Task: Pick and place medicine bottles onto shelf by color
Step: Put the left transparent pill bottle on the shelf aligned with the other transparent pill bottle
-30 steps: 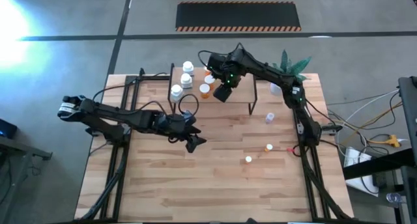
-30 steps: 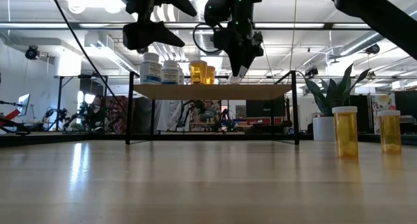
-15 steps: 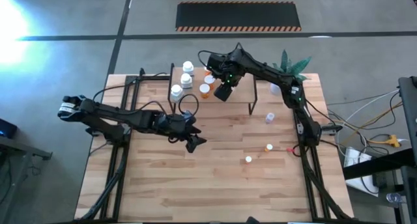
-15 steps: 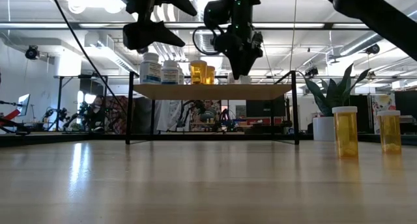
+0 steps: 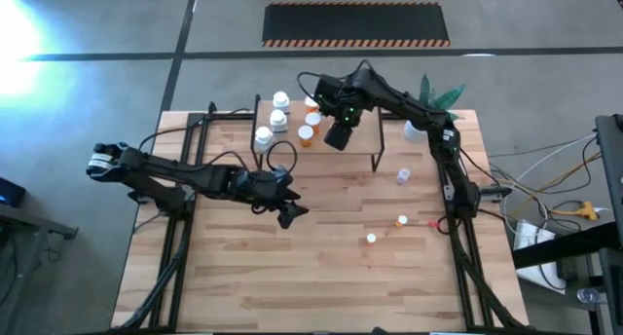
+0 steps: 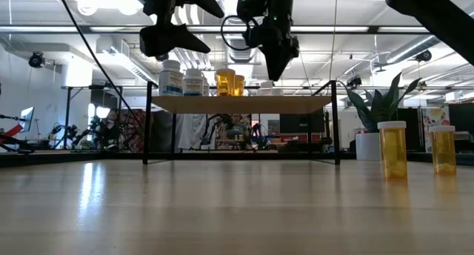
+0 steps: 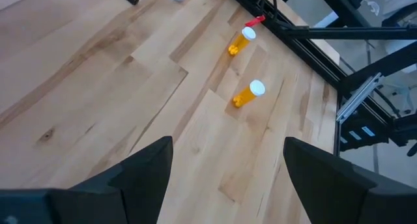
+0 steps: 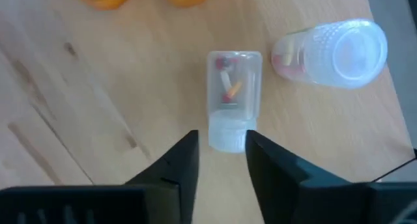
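High view: shelf (image 5: 362,152) carries three white bottles (image 5: 278,119) and three orange bottles (image 5: 307,135). Right wrist view adds two clear bottles on it, one lying on its side (image 8: 233,97), one upright (image 8: 339,51).

Counter (image 5: 234,267): two orange bottles (image 7: 248,94) and one pale bottle (image 5: 402,176), all standing.

Right tool (image 8: 221,162) is above the shelf, released, fingers slightly parted over the lying bottle's cap. Left tool (image 7: 228,178) is mid-counter, spread wide, empty.

Light plank counter; workshop with ceiling lights behind. Plant (image 5: 438,96) at the far corner. Shelf's far part is hidden by the right arm.
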Tool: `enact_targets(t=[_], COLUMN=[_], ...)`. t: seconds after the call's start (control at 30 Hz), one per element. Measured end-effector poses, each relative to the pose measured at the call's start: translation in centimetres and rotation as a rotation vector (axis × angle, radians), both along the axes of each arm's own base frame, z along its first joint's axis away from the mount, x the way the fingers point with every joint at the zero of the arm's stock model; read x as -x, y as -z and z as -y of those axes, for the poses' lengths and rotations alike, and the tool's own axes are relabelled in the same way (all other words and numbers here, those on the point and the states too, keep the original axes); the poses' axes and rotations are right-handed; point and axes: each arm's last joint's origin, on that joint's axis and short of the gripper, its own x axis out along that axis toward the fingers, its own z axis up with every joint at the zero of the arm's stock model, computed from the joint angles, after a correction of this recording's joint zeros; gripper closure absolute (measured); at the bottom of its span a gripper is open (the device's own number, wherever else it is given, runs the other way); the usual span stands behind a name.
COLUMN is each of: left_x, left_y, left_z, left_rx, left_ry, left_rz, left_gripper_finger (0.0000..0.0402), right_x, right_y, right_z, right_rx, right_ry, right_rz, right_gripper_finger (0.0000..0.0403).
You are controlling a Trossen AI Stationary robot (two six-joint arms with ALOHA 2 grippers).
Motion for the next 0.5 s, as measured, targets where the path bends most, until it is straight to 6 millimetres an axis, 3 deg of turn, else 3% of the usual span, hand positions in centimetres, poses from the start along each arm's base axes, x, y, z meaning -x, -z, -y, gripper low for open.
enact_targets(t=[0.17, 0.27, 0.37, 0.5], left_x=[0.0, 0.0, 0.0, 0.0], left_y=[0.0, -0.1, -0.1, -0.1], left_z=[0.1, 0.2, 0.4, 0.4], left_rx=[0.001, 0.001, 0.001, -0.004], left_ry=[0.002, 0.004, 0.008, 0.005], left_rz=[0.002, 0.008, 0.008, 0.009], left_gripper_finger=[0.0126, 0.0126, 0.0126, 0.0126], right_x=[1.1, 2.7, 4.6, 7.5], right_y=[-1.6, -3.0, -3.5, -2.6], right_z=[-0.6, -1.2, -1.8, -3.2], right_rx=[0.003, 0.029, 0.076, 0.139], right_ry=[-0.059, -0.105, -0.114, -0.126], right_rz=[0.039, 0.072, 0.148, 0.299], right_gripper_finger=[0.0229, 0.0204, 0.0196, 0.0197])
